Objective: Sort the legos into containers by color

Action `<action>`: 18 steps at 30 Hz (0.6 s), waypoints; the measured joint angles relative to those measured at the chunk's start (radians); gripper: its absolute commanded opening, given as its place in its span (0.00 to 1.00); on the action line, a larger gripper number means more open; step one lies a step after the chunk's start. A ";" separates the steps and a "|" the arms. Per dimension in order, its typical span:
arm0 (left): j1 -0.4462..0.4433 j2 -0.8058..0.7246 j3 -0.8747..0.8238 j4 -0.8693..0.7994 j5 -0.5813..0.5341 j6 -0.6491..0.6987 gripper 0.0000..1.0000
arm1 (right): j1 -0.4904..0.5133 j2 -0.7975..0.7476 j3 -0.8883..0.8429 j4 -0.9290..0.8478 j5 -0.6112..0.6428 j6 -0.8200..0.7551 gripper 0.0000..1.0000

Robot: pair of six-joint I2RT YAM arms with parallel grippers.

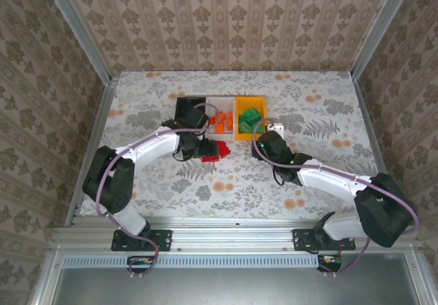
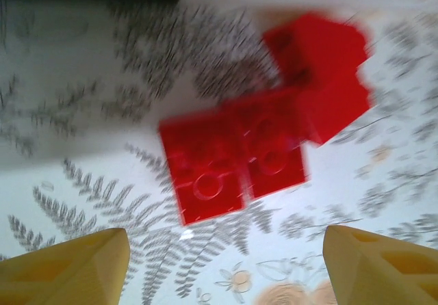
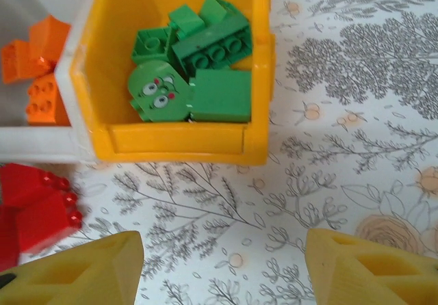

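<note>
Bins: we see left bin (image 1: 181, 107), middle bin (image 1: 220, 100), right bin (image 1: 237, 122) abreast on the table (image 1: 321, 120).
Middle bin: bricks (image 1: 222, 119) inside.
Right bin: a brick pile (image 1: 251, 117) inside.
Loose bricks (image 1: 217, 149): before the middle bin.

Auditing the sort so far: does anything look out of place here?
Yes: the red plastic toy bricks lie loose on the tablecloth, outside every bin, just in front of the white plastic bin holding orange bricks.

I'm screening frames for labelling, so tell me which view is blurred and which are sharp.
Left wrist: motion-smeared, the red bricks and fern print streaked. Right wrist: crisp, studs on the green bricks readable. Top external: sharp, evenly lit.
</note>
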 measured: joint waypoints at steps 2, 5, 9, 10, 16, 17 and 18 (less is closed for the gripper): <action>-0.005 -0.012 -0.054 0.020 -0.015 -0.011 0.74 | 0.000 0.010 0.003 0.014 0.000 0.011 0.65; -0.005 -0.015 -0.109 0.070 -0.022 -0.023 0.70 | 0.000 0.021 0.003 0.026 0.000 0.020 0.65; -0.005 -0.015 -0.148 0.126 -0.042 -0.027 0.70 | 0.000 0.021 0.003 0.030 0.000 0.024 0.65; -0.004 -0.015 -0.154 0.135 -0.044 -0.027 0.69 | 0.000 0.021 0.003 0.030 0.000 0.024 0.65; 0.003 -0.011 -0.159 0.178 -0.061 -0.027 0.68 | 0.000 0.021 0.003 0.034 0.000 0.024 0.65; 0.008 -0.011 -0.163 0.183 -0.067 -0.027 0.68 | 0.000 0.021 0.003 0.034 0.000 0.024 0.65; 0.016 -0.012 -0.169 0.188 -0.071 -0.027 0.68 | 0.000 0.021 0.003 0.034 0.000 0.024 0.65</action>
